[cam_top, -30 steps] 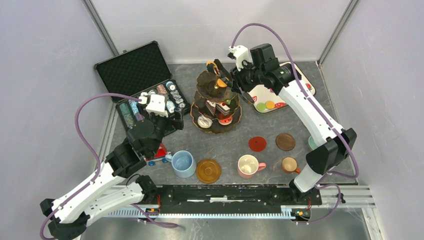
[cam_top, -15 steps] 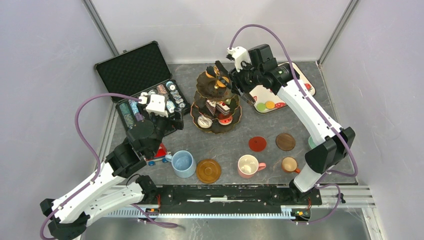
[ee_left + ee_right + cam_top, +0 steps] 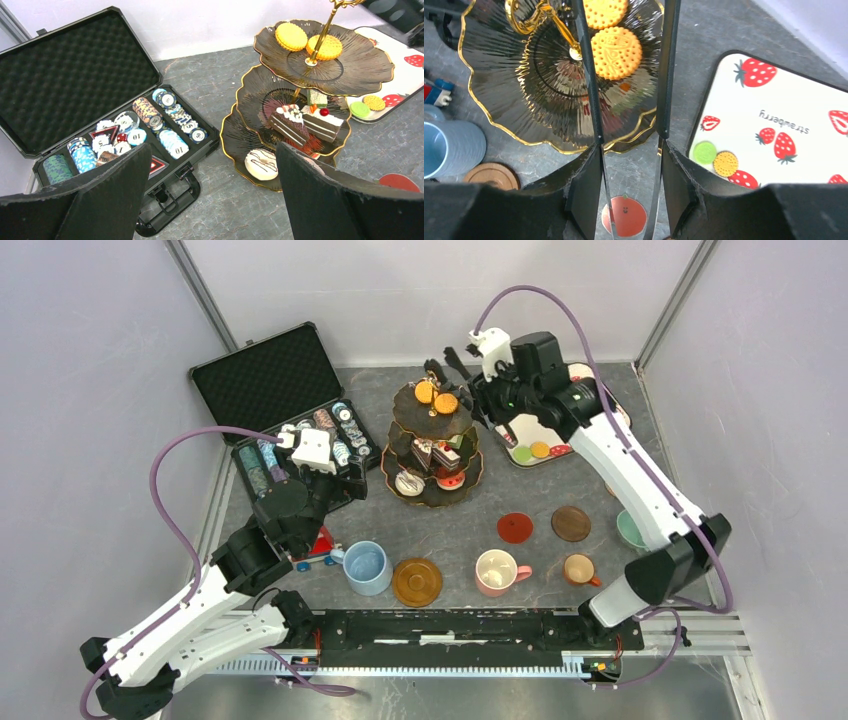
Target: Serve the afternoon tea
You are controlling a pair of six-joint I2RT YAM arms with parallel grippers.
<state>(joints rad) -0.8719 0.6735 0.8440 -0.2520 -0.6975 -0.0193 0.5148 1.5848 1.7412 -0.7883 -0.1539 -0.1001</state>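
Note:
The dark three-tier gold-rimmed stand (image 3: 470,480) stands mid-table, with two orange macarons (image 3: 446,402) on its top tier (image 3: 514,75). Cake slices (image 3: 292,125) and a white donut (image 3: 261,164) lie on the lower tiers. My right gripper (image 3: 630,150) is shut on metal tongs (image 3: 586,75). The tong tips hang apart and empty above the macarons (image 3: 616,52). My left gripper (image 3: 212,150) is open and empty, held high near the chip case. In the front row are the blue mug (image 3: 366,567), pink mug (image 3: 496,572) and small brown mug (image 3: 578,569). Round coasters (image 3: 417,581) lie nearby.
A strawberry-print tray (image 3: 560,430) at the back right holds a green macaron (image 3: 704,152) and a yellow macaron (image 3: 725,163). The open black case of poker chips (image 3: 270,390) sits at the back left. A red toy car (image 3: 318,545) lies by the blue mug. The green mug (image 3: 630,530) peeks out behind my right arm.
The tongs have spread over the top tier, where a second orange macaron now lies. The left arm has not moved.

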